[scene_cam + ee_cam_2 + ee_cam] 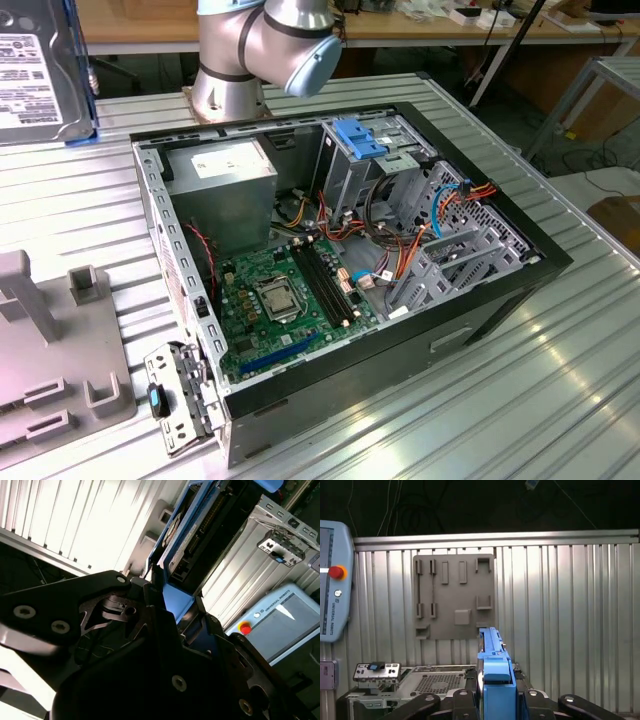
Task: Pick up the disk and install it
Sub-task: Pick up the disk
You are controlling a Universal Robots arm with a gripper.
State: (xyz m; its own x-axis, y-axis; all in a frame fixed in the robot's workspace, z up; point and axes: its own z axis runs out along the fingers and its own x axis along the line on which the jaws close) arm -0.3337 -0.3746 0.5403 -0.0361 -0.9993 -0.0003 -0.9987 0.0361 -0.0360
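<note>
Pincer (496,702) clamped on the disk (491,652), I hold it high over the desk (570,605), likely to clear the computer case (350,380).

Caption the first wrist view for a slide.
Gripper holds the disk edge-on; grey fixture plate and open computer case beyond.

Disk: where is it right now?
The disk is clamped in the gripper, held above the table at the exterior view's upper left, outside the open computer case.
</note>
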